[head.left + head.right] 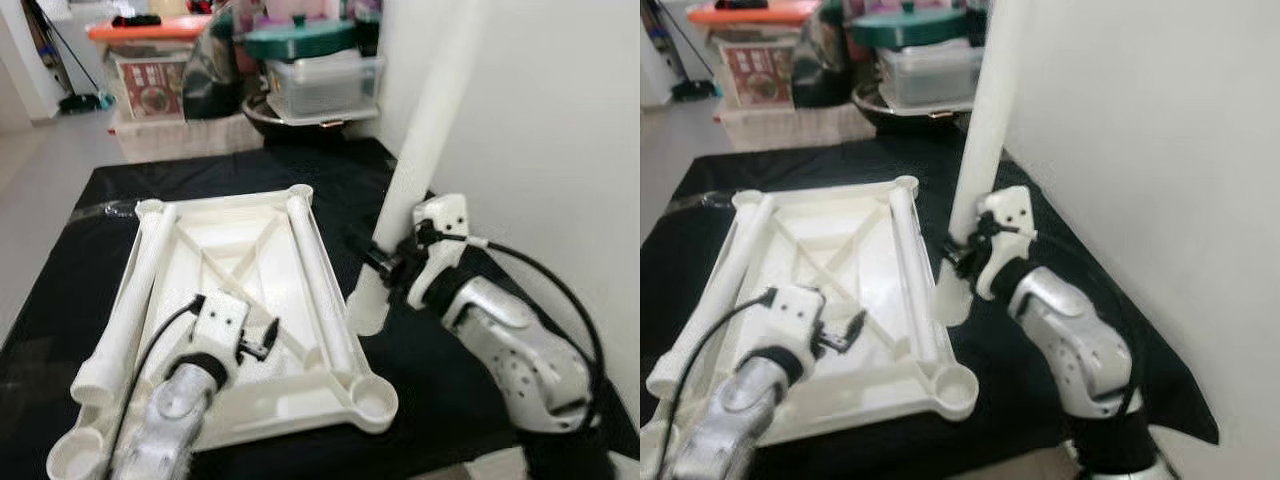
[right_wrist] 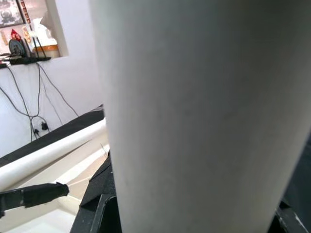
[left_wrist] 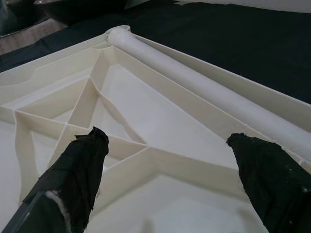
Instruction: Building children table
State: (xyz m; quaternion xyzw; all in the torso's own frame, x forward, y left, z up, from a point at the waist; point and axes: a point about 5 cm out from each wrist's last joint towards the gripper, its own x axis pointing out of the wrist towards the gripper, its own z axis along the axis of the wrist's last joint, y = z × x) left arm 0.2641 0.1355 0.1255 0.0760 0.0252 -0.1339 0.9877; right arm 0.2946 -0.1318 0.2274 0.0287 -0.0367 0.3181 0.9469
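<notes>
A white children's table top (image 1: pixel 230 250) lies upside down on a black cloth, ribs and corner sockets facing up. One white leg (image 1: pixel 130 300) lies along its left edge. A second leg (image 1: pixel 320 280) lies along its right side and runs past my left gripper (image 3: pixel 204 87). My right gripper (image 1: pixel 385 262) is shut on a third leg (image 1: pixel 425 130), held nearly upright and leaning right. That leg's lower end hangs just beside the top's right edge, and its surface is close up in the right wrist view (image 2: pixel 204 97). My left gripper (image 1: pixel 262 340) hovers open over the ribs, its fingers (image 3: pixel 82 160) holding nothing.
The black cloth (image 1: pixel 430 400) covers the low surface. A white wall (image 1: pixel 560 120) stands close on the right. Behind the surface are clear storage boxes (image 1: pixel 320 85), an orange-lidded box (image 1: pixel 150 60) and a dark bag (image 1: pixel 212 70). Bare floor shows at the far left.
</notes>
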